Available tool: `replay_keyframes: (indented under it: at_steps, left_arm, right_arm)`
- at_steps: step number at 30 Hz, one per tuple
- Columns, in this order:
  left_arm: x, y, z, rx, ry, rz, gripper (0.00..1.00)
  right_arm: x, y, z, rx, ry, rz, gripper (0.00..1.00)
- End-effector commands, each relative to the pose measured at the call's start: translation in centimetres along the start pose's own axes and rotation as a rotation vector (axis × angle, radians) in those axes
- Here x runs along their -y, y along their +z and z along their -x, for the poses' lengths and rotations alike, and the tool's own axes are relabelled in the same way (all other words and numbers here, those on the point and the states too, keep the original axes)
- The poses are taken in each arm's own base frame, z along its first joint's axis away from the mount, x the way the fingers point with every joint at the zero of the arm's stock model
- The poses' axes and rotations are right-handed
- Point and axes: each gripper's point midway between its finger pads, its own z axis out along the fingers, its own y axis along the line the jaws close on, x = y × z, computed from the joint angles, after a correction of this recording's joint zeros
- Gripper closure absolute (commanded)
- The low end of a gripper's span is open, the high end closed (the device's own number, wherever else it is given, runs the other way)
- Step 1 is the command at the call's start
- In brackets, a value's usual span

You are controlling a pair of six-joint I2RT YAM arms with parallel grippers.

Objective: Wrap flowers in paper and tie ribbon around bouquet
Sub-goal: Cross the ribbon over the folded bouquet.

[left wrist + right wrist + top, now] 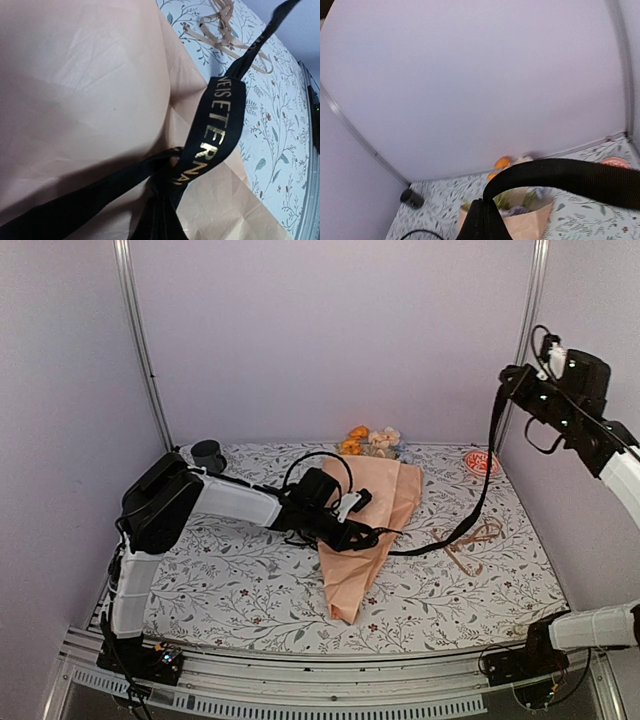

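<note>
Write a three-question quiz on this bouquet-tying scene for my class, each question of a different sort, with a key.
1. Which gripper holds the ribbon high above the table cover?
2. True or false: the flowers lie loose beside a flat sheet of paper.
3. What lies on the cover on the right arm's side of the paper? A) a tan cord B) scissors C) a vase

Key
1. The right gripper; the left gripper pinches the ribbon down at the paper.
2. False: the paper is wrapped round them as a cone.
3. A
</note>
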Motion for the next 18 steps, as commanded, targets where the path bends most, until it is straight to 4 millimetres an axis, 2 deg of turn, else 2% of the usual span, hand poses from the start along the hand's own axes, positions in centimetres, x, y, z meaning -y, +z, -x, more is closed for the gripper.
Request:
replay_keyframes:
  at_steps: [1,5,9,14,18]
  left_arm:
    - [1.0,-1.4,0.5,0.022,0.041,0.002,1.00]
    - [1.2,-1.5,0.3,0.037,0.056,0.007,1.00]
    - [1.8,-1.5,0.4,0.070,0.078,0.007,1.00]
    - [2.7,-1.3,0.8,0.104,0.100,-0.013,1.00]
    - [3.3,-1.5,1.0,0.140,0.118,-0.026,1.00]
  right_arm:
    - [-11.6,3.2,-9.5,-0.232,-0.144,0.445,1.00]
    - [-13.8,6.2,-16.1,-0.398,-0.106,0.506,1.00]
    - [-14.1,8.3,-22.0,-0.540,-0.039,0.535,1.00]
    - [-12.5,10.9,-28.8,-0.683,0.029,0.507,1.00]
    - [-11.3,12.0,-34.8,-0.847,0.037,0.521,1.00]
